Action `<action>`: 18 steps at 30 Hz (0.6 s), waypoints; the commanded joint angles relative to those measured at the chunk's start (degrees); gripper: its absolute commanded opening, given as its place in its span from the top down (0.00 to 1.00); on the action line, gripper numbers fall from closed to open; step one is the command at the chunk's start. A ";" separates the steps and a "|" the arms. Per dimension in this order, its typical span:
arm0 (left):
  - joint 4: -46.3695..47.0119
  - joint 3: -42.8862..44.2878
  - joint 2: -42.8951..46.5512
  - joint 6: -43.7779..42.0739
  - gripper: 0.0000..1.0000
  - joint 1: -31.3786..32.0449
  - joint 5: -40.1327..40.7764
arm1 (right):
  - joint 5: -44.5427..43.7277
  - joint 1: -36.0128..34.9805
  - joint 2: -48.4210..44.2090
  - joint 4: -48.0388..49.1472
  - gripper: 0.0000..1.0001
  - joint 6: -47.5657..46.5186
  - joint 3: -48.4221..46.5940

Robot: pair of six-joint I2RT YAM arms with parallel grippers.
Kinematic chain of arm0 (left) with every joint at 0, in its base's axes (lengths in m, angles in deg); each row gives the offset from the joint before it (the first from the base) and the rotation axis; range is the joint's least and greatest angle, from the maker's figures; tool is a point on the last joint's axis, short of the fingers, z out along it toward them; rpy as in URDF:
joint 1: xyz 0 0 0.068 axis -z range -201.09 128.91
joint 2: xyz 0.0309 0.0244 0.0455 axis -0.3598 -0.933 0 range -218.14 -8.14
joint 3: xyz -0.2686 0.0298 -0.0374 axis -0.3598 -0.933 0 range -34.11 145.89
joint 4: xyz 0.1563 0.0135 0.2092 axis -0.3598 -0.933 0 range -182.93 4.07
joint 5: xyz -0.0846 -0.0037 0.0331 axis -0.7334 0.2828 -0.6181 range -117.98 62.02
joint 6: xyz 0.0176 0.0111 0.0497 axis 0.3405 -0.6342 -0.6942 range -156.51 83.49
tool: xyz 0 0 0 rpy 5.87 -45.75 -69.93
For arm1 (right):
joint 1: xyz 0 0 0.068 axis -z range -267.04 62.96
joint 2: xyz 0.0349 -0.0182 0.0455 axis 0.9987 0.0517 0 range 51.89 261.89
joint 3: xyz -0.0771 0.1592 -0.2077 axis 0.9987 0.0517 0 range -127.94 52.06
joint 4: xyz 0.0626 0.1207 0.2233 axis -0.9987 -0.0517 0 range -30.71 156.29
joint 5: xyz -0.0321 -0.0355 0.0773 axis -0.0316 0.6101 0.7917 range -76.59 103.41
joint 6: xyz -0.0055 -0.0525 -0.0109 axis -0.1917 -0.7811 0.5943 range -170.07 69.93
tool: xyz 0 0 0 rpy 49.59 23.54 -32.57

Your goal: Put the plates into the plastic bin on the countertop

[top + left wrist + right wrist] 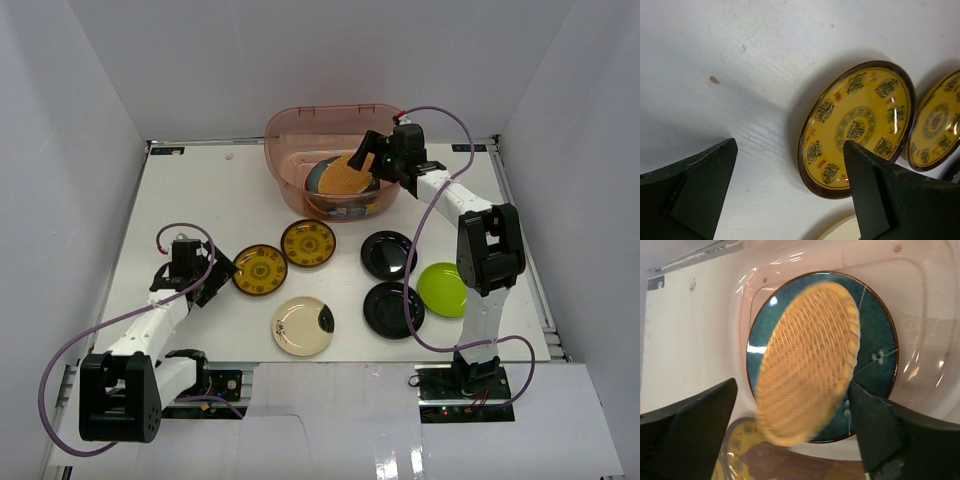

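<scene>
Right gripper [792, 384] is over the plastic bin [290, 130], jaws spread wide. The woven orange-tan plate [807, 360] sits blurred and tilted between them, above the blue-grey plate [875, 355] lying in the bin; can't tell if its edge touches a finger. Left gripper [790, 145] is also wide open, low over the countertop [740, 75], one finger crossing the edge of a yellow plate [860, 125]. Outside the bin on the countertop: second yellow plate [308, 243], cream plate [302, 325], two black plates [388, 254] [393, 308], lime green plate [442, 289].
</scene>
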 commanded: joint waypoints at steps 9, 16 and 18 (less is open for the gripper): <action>9.87 -4.17 -5.61 3.83 0.08 -0.55 -7.96 | -2.77 -1.32 -13.13 -4.91 0.08 -8.93 -1.50; 14.01 -3.91 -10.89 3.30 0.26 -0.55 -9.55 | 0.04 -2.19 -22.62 -2.45 0.07 -9.90 12.12; 14.54 -3.99 -11.07 3.30 0.43 -0.55 -9.46 | 1.02 -4.29 -26.92 -0.89 0.01 -10.16 17.99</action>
